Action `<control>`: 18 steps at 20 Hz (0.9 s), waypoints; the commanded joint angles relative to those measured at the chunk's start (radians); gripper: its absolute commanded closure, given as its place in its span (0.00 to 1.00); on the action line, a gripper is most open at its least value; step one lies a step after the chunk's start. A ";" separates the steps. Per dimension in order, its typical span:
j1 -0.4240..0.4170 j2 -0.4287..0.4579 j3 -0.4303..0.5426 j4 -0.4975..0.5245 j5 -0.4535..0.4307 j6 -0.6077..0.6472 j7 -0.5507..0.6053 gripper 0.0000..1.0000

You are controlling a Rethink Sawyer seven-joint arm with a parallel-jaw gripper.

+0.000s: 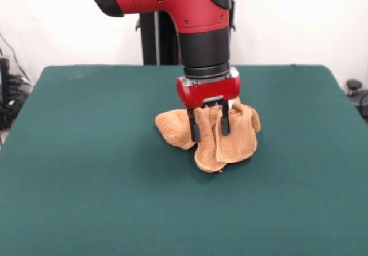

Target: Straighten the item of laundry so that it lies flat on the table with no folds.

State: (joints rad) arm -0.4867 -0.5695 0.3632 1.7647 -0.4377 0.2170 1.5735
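**Towel bunched near mid-worktop, flattening barely begun**

The towel [221,138] sits a little right of centre on the green worktop [86,181], well clear of every edge. It is far from flat. It forms a crumpled mound, with one lobe spilling out to the picture's left, a taller heap at the right, and a rounded fold hanging toward the camera. A ribbed hem band shows on the right-hand heap, and something small and pale peeks from the near fold's lower edge, possibly a tag, though it is too small to be sure.

The red and black arm comes down from above, and the pincer [210,123] hangs directly over the middle of the mound. Its two dark fingers [195,126] stand apart, with a ridge of cloth rising in the gap between them. They are open and merely straddling that ridge, so nothing is gripped.

As for progress, nearly all of the job looks to be ahead. No corner is spread out, no edge lies straight, and several layers overlap. What remains is to draw the cloth outward until every fold opens and the whole piece rests in one layer on the worktop.
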 commanded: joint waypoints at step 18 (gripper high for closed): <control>0.012 0.041 0.122 0.000 -0.093 -0.017 0.025 0.00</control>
State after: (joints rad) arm -0.5111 -0.5635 0.4326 1.7683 -0.4750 0.2016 1.5735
